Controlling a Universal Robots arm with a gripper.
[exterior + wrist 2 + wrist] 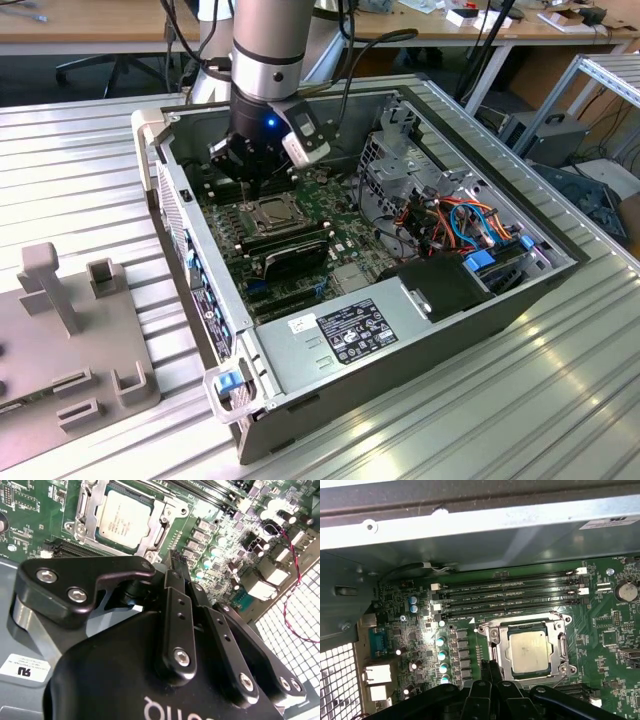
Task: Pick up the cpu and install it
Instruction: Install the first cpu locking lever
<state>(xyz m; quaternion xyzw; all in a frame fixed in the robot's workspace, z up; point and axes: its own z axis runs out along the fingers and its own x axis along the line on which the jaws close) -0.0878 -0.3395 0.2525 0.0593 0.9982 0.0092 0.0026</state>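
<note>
Cpu [529, 651] seated in socket [501, 656]

Soft, even light falls from above. The ribbed metal worktop [480, 410] throws back pale streaks, while the inside of the computer case [450, 340] lies dimmer. A small blue lamp [270, 123] glows on the arm [265, 50]. In the second wrist view the grille [295, 630] is washed out white and the black tool [176, 562] carries soft highlights. In the first wrist view the case wall [470, 525] glares.
</note>
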